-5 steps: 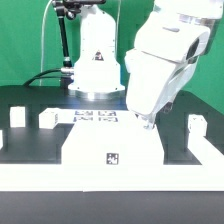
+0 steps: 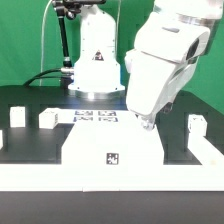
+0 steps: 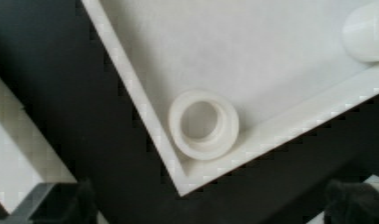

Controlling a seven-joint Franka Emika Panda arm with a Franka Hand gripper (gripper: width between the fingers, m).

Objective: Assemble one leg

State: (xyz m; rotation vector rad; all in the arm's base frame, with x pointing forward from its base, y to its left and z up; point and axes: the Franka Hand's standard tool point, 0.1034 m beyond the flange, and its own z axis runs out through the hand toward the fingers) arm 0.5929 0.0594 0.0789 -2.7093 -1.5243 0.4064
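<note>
Nothing fitted yet, as we judge it: the panel (image 2: 110,148) lies bare on the worktop (image 2: 30,142), its corner socket (image 3: 207,125) empty. Our tool (image 2: 148,123) hovers over that corner, jaws spread wide, holding nothing. The nearest leg (image 2: 197,123) stands apart, toward the exterior view's right.

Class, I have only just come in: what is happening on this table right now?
The robot arm's gripper hangs low over a far corner of the large flat white panel, holding nothing. The wrist view shows that corner's round white socket, empty, under the open gripper. A small white plastic leg stands loose on the black table, untouched.
</note>
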